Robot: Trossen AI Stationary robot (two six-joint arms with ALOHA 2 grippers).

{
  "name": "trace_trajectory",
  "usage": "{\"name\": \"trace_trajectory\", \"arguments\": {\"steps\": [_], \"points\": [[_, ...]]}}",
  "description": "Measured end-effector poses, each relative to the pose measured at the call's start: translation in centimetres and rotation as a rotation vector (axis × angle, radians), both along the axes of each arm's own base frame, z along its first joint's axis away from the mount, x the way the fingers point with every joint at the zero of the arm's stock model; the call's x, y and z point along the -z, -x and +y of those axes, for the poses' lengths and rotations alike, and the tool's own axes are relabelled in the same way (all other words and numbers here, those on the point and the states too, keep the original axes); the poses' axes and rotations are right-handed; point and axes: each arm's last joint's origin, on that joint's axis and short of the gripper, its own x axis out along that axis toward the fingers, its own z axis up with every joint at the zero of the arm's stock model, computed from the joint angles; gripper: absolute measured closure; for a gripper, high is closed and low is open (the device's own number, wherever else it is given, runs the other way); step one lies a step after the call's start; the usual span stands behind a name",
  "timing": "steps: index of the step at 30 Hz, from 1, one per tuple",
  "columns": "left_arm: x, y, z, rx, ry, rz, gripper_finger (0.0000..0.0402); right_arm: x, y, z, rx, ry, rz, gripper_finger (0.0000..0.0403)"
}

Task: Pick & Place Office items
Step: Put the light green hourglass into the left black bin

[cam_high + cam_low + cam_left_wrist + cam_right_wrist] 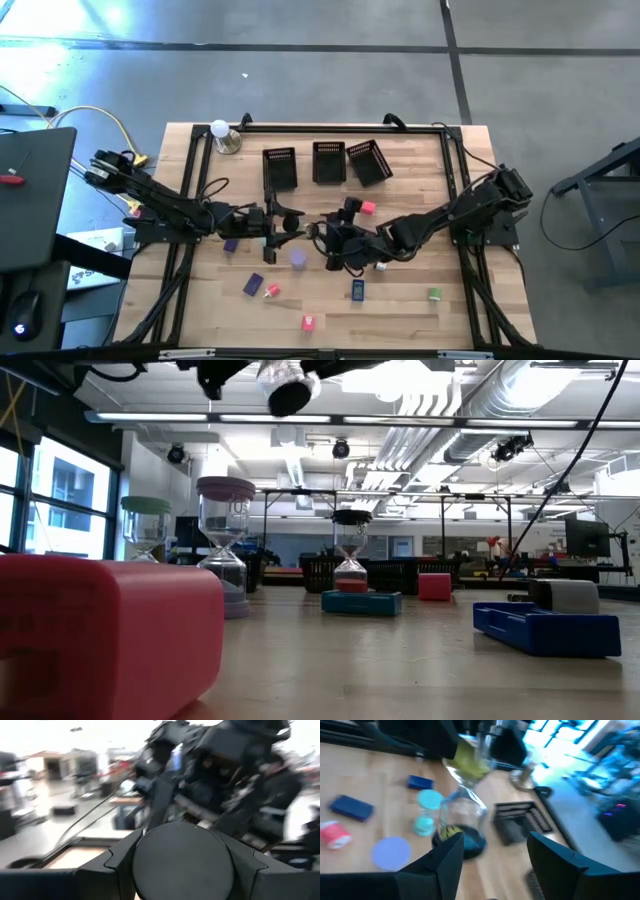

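Over the table's middle, my left gripper (283,226) is shut on an hourglass (462,815) with black end caps and yellowish sand, held clear of the table. My right gripper (330,242) faces it, open, and the hourglass's nearer black cap (462,842) is beside one of its fingers (447,857). Small office items lie on the wood: a purple hourglass (297,258), a teal one (426,812), a blue block (357,290), pink pieces (308,322) and a green piece (435,294). My left gripper pinches one round black end cap (182,862) of the hourglass by its rim, one finger (117,860) on either side. The fingers lie about level and come from the table's left. The hourglass is lifted clear of the table. My right gripper: whether its finger touches the other cap, I cannot tell.
Three black mesh baskets (329,162) stand in a row at the far middle, and a white ball on a metal base (222,133) stands at the far left. A pink block (367,208) and a white piece (381,266) lie beside the right arm. Bare wood lies along the near edge.
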Motion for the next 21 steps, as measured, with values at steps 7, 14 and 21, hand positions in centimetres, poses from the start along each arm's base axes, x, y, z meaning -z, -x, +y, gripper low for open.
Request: {"name": "trace_trajectory", "arguments": {"steps": [7,14,21], "points": [[-0.5,1.8,2.9,-0.248,-0.003,0.168,0.0204,0.3,1.5,2.0,0.068,0.057,-0.002,0.0195],[-0.6,3.6,7.8,-0.458,0.012,0.302,0.0204,1.0,2.6,3.0,0.092,-0.009,0.015,0.0195],[0.6,4.4,13.5,-0.661,0.152,0.367,0.0204,1.4,3.0,3.1,0.114,-0.038,0.02,0.0195]]}}
